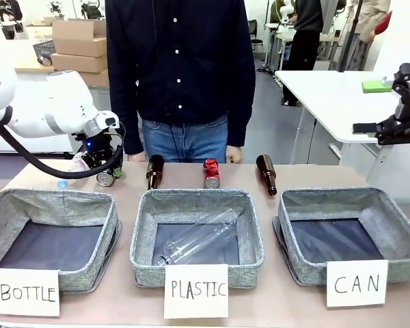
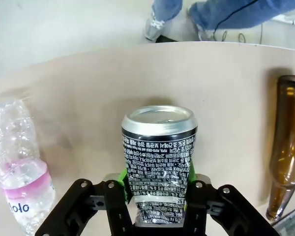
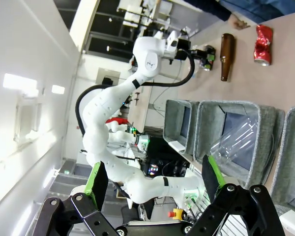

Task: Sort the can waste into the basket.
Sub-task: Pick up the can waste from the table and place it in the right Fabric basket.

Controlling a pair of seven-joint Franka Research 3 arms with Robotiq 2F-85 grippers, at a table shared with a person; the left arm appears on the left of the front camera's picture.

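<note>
The left gripper pinches the black can (dented) behind the BOTTLE basket. The right gripper hangs spread above the CAN basket.

Left hand on dark can, far-left; red can mid-table; CAN basket right.

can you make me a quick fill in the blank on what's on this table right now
1. The left claw is shut on the ____ can.
2. The clear plastic bottle lies in the bin carded ____.
3. The red can lies on the table behind the ____ bin.
4. The right claw is ____, raised off the table.

Missing words: black; PLASTIC; PLASTIC; open
</note>
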